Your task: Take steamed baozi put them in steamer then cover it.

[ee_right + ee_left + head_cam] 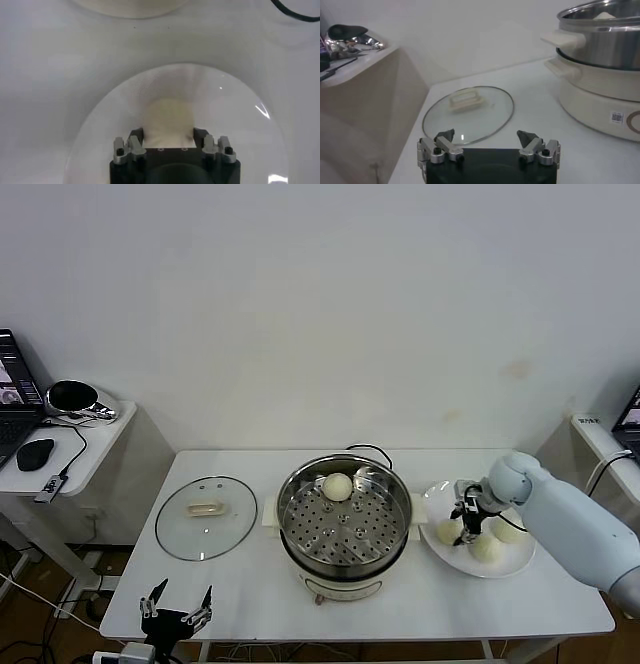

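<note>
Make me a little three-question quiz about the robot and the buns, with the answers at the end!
1. How many buns are already inside the steamer?
2. True or false: the glass lid sits on the steamer.
3. The right gripper is at A) the plate of buns, B) the lid, C) the laptop?

Key
1. One bun, near the steamer's far rim.
2. False: it lies on the table, to the steamer's left.
3. A. Its fingers straddle a plate bun. The left gripper waits open near the table's front edge.

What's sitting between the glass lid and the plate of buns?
The steamer stands between the glass lid and the plate, with one baozi already on its perforated tray. The head view shows all three in a row on the table.
</note>
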